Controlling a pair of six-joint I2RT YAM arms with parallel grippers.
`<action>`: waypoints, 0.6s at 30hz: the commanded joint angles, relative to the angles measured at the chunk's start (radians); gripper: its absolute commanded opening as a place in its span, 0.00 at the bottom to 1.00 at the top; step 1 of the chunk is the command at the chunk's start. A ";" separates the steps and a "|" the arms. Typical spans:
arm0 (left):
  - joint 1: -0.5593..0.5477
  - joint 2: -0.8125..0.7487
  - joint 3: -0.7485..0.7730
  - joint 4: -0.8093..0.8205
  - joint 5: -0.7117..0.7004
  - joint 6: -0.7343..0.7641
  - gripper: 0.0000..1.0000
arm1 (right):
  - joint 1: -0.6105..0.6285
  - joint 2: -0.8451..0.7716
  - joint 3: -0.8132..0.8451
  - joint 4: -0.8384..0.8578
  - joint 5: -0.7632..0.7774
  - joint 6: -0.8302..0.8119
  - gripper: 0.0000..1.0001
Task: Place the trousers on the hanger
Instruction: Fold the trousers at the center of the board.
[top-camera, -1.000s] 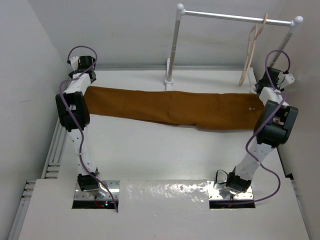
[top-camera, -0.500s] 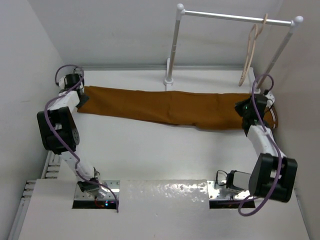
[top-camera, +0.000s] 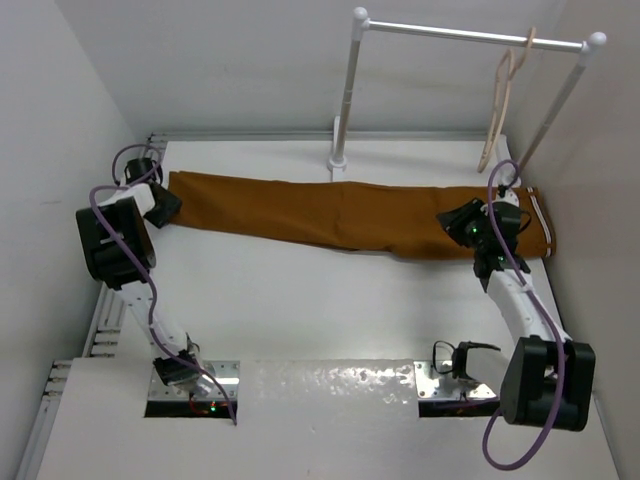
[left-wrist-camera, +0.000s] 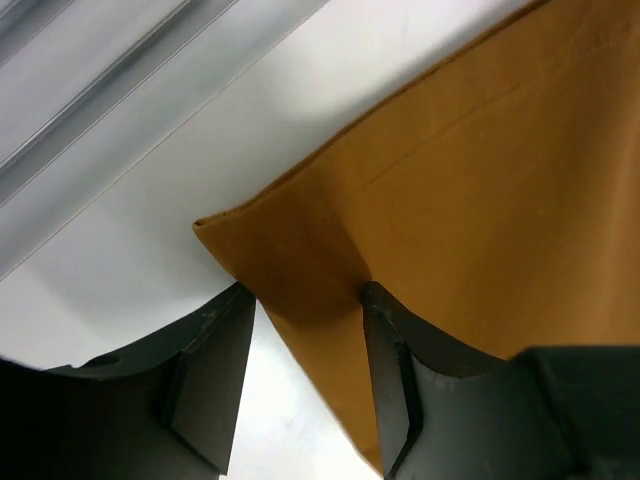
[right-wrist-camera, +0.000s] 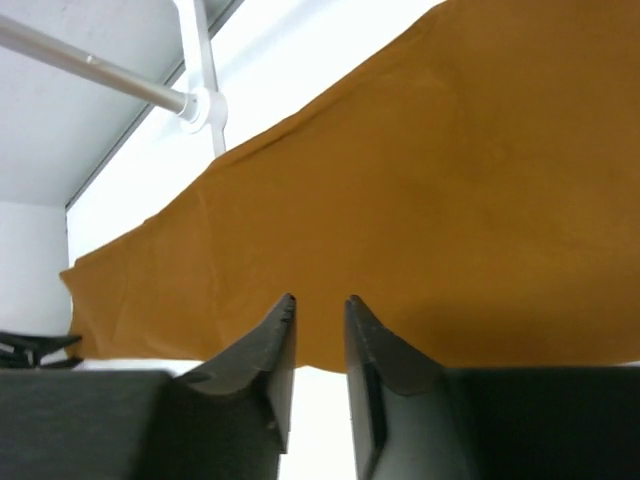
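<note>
Trousers (top-camera: 340, 215) are lying flat on the worktop (top-camera: 300, 300), stretched left to right across its far half, with an arm at each end. On the left, the left end effector (left-wrist-camera: 303, 290) has its fingers (left-wrist-camera: 215, 370) apart and straddling the near-left corner of the hem. That pointy bit of cloth sits right in the gap and brushes both fingers, with a small crease against the right-hand one, but it doesn't look clamped. On the right, the right end effector (right-wrist-camera: 320, 300) is raised well above the near edge of the cloth, not far from the striped waistband end. Its fingers are pulled almost together with just a slim slit between them, and there's no fabric pinched in there. Further out, the hanger (top-camera: 500, 105) is hooked on the white rail (top-camera: 470, 35) at the back right, up above the waistband end and not touching the trousers.
</note>
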 joint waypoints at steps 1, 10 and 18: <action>-0.001 0.080 0.045 0.029 0.048 -0.048 0.45 | 0.031 -0.009 -0.002 0.042 -0.036 -0.029 0.28; -0.010 0.143 0.065 0.101 -0.007 -0.093 0.25 | 0.047 0.031 -0.009 0.067 -0.031 -0.031 0.29; -0.009 0.080 0.057 0.137 -0.153 -0.007 0.00 | 0.047 0.060 -0.030 0.073 0.016 -0.038 0.29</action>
